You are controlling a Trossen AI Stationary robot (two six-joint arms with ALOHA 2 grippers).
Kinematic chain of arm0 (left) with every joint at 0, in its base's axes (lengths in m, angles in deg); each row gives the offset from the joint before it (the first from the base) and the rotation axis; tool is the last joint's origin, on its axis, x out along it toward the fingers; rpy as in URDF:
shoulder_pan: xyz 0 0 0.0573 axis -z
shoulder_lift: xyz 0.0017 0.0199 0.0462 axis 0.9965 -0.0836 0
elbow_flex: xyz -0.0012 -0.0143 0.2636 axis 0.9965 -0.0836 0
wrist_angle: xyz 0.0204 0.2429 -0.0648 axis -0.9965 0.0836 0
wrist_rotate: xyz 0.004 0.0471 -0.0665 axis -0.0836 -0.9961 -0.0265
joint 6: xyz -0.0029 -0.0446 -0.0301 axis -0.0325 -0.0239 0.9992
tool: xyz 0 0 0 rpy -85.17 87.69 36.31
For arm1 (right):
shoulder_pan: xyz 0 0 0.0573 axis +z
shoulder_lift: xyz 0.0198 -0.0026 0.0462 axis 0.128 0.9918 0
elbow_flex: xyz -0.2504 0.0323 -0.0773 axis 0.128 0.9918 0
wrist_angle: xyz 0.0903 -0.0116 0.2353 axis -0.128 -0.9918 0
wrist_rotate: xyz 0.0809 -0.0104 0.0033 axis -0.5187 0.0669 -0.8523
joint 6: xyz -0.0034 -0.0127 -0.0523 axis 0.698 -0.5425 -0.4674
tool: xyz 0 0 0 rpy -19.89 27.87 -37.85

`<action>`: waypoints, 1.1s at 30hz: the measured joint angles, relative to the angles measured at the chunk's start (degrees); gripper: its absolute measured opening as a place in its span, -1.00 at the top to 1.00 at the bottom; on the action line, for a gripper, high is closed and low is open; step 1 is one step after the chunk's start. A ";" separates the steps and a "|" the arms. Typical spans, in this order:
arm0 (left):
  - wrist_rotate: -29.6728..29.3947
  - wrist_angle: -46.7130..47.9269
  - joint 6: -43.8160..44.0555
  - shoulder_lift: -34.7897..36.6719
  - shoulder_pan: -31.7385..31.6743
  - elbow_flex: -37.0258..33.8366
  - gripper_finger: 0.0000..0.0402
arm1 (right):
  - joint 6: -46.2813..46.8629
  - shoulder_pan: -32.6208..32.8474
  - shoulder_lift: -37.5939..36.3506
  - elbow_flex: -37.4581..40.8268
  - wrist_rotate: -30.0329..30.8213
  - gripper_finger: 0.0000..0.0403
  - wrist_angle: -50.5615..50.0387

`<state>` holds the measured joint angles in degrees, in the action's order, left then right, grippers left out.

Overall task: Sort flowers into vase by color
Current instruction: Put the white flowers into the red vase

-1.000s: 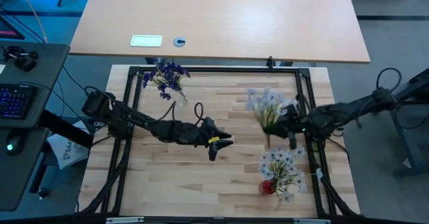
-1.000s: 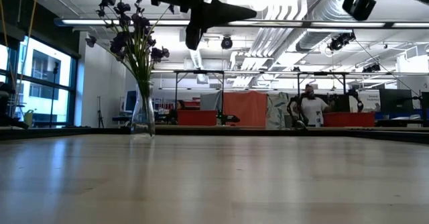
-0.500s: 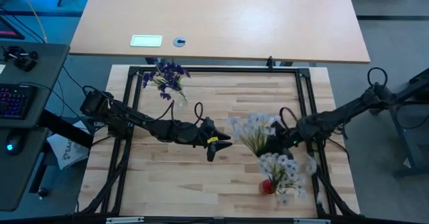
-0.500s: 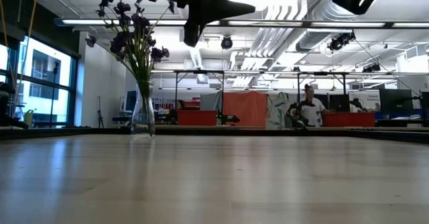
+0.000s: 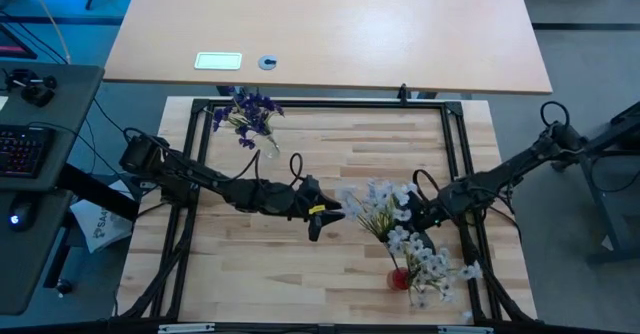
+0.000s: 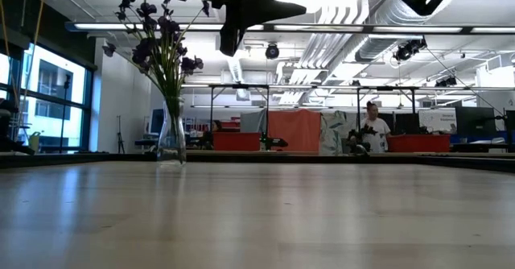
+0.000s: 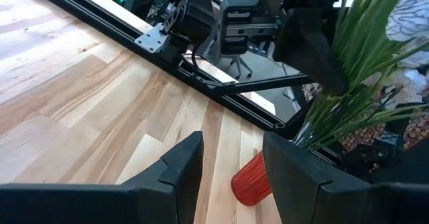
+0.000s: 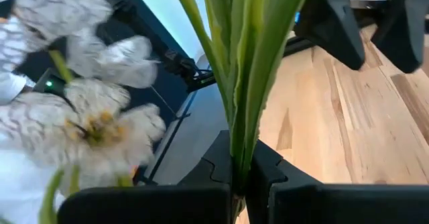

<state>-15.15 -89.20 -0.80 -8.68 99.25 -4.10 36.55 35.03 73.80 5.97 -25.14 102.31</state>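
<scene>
My right gripper is shut on a spray of white flowers, held in the air just beyond a red vase that has more white flowers in it. In the right wrist view the green stems run out from between my fingers, with pale blooms to one side. My left gripper hovers open near the table's middle, facing the red vase. Purple flowers stand in a clear glass vase at the far left. My right gripper pinches a bunch of several green stems between its two fingers. The stems run on forward past the fingertips, and the blooms point toward the table's left. The spray is lifted clear of the table.
A black metal frame runs around the wooden table top. The near left part of the board is bare wood. A larger pale table lies beyond the far edge. A person stands far off in the room.
My right gripper has carried the white spray toward the near edge and a little to the left, to a spot close by the red vase. The spray has turned a little. My left gripper has kept still.
</scene>
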 joint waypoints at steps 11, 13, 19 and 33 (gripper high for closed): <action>0.76 -0.13 2.48 0.00 -0.15 0.00 0.28 | -5.25 2.90 -6.72 0.00 4.03 1.00 -1.42; 0.74 -0.13 2.89 0.00 -0.15 0.00 0.28 | -6.40 3.64 -7.22 0.00 4.32 1.00 -3.06; 0.72 -0.12 4.90 0.00 -0.15 0.00 0.28 | -10.25 6.43 -6.89 0.00 8.76 1.00 -3.91; 0.81 -0.09 6.37 0.00 -0.15 0.02 0.28 | -11.61 12.25 -6.93 5.87 13.12 1.00 2.54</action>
<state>-14.34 -89.29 5.57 -8.68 99.09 -4.08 24.94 47.28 66.87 11.84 -12.02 104.85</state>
